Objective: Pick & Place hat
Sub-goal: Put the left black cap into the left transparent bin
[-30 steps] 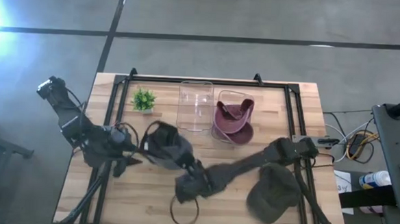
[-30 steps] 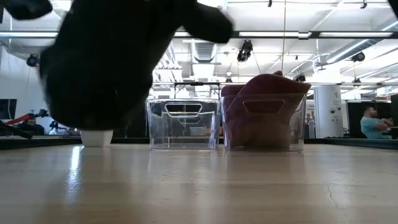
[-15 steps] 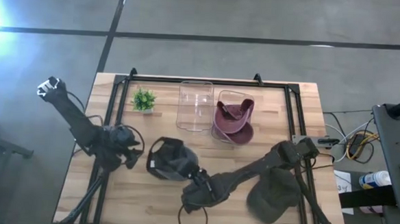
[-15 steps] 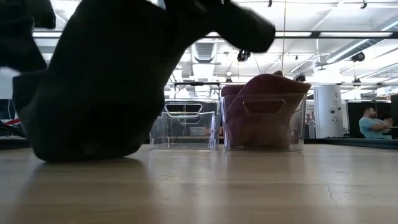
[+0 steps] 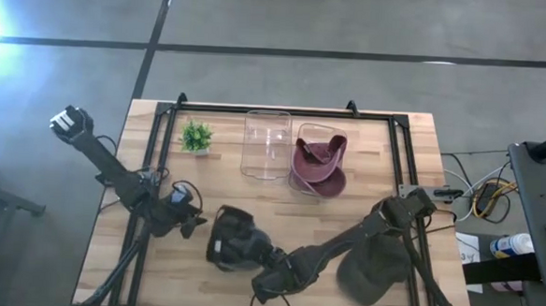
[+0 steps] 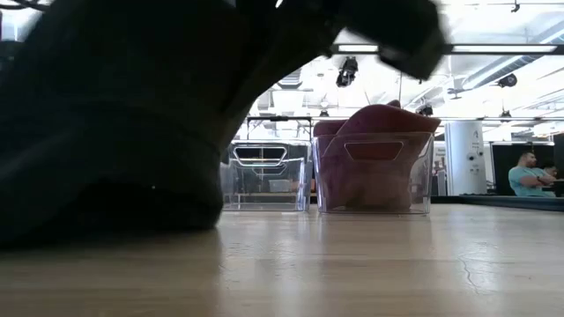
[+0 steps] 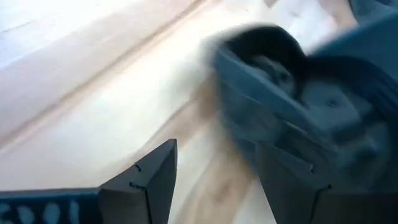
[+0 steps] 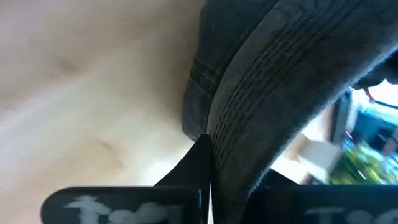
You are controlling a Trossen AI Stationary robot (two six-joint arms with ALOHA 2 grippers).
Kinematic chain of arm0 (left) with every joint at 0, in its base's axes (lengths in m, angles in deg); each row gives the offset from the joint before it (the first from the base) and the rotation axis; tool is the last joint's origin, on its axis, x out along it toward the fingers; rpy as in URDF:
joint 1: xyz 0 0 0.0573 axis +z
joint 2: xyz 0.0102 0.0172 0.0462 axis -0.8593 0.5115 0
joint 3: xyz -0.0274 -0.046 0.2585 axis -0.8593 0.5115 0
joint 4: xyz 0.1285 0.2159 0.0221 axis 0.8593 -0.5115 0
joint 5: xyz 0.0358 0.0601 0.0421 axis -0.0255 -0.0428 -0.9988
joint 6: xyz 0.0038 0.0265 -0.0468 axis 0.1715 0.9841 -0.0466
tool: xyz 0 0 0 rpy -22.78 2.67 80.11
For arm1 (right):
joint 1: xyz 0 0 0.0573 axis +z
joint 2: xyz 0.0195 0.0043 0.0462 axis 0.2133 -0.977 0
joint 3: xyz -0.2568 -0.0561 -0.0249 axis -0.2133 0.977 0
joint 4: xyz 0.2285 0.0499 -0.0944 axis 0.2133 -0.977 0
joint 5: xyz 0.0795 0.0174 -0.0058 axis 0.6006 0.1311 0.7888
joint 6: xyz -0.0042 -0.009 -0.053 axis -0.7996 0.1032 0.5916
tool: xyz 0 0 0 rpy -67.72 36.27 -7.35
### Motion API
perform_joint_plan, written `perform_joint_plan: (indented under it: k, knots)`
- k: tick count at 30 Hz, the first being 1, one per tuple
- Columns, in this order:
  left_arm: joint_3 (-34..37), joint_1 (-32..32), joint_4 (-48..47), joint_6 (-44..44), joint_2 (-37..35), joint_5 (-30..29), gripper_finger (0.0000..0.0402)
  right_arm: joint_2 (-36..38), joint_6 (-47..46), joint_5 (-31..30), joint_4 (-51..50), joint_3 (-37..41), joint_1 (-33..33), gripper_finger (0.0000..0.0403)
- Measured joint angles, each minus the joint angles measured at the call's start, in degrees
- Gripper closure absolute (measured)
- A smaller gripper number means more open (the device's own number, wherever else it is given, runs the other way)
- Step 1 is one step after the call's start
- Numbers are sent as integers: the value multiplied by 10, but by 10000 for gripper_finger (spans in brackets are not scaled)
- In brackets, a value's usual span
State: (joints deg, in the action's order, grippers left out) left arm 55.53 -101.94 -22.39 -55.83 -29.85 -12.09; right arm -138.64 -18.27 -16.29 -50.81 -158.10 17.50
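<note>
Three hats: one black cap (image 5: 233,247), stitched brim, lay low on the wooden plank desk (image 5: 405,141) near its front edge, pinched by the right claw (image 5: 266,258); one olive cap (image 5: 372,261), soft, at the desk's right; one maroon cap (image 5: 318,160) inside a bin. Two clear plastic bins (image 5: 267,144), rectangular, side by side. One small green plant (image 5: 196,136). Left claw (image 5: 193,222) spread, just beside the black cap.

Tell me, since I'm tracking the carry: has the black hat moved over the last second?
Yes. In the high view the black hat, held by the right gripper, moved toward the table's front edge, farther from the clear bin.
</note>
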Motion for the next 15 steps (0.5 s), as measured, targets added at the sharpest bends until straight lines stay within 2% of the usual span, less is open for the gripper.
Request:
perform_joint_plan:
  k: [4,9,15]
  knots:
    - [20,13,61,4,12,-2,191,0,11,4,4,8,-1,390]
    - [31,21,183,36,42,9,191,0,49,-57,68,16,-16,390]
    - [-2,22,213,61,97,32,191,0,103,-75,140,16,-31,390]
